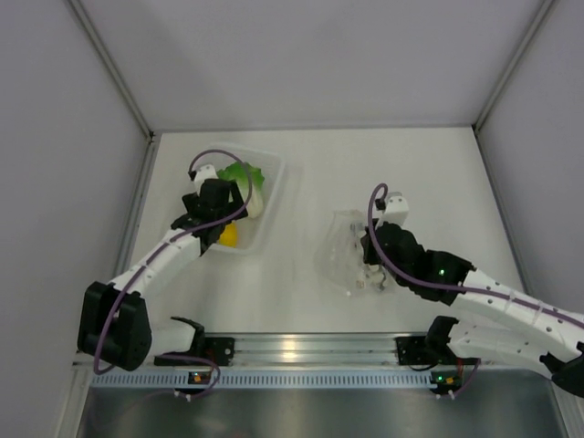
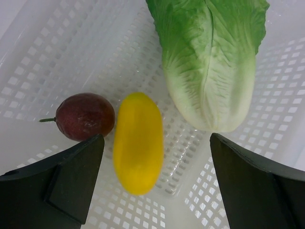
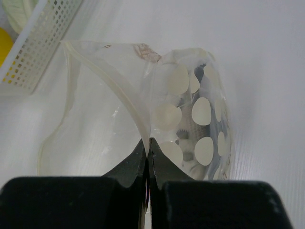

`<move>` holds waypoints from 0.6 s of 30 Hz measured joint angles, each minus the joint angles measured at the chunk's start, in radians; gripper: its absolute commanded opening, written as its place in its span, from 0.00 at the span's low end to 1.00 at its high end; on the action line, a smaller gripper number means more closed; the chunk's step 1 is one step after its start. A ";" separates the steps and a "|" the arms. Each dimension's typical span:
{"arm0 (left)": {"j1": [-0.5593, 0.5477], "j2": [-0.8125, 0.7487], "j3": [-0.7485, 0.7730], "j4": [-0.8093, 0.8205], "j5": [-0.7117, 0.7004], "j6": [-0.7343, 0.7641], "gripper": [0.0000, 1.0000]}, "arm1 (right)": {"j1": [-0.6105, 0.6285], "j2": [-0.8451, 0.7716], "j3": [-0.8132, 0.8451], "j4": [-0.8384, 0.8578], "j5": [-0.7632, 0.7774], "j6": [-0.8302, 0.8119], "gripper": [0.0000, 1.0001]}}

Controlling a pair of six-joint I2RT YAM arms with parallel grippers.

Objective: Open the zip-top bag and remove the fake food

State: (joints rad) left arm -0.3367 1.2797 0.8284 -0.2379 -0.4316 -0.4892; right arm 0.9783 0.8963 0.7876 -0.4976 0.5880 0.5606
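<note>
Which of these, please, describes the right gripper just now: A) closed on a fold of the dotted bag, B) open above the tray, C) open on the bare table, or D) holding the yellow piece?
A: in the right wrist view the right gripper is pinched shut on a fold of the zip-top bag; the yellow piece lies in the tray under the open left gripper.

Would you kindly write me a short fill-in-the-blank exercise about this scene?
1. The right gripper is ___ on the bag.
2. The left gripper hangs ___ over the tray.
3. In the tray, the yellow piece lies between the red fruit and the ___.
Missing words: shut; open; lettuce.
</note>
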 measured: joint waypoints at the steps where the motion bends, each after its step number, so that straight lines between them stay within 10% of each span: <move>1: 0.000 -0.005 0.000 0.000 0.004 0.000 0.98 | 0.000 -0.007 0.000 0.000 -0.008 0.000 0.00; 18: -0.026 -0.280 -0.037 0.186 0.643 -0.157 0.98 | 0.000 -0.061 0.000 0.065 -0.171 0.032 0.00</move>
State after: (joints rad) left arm -0.3622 0.9993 0.7910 -0.0521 0.2115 -0.6460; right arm 0.9783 0.8349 0.7876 -0.4324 0.4175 0.5930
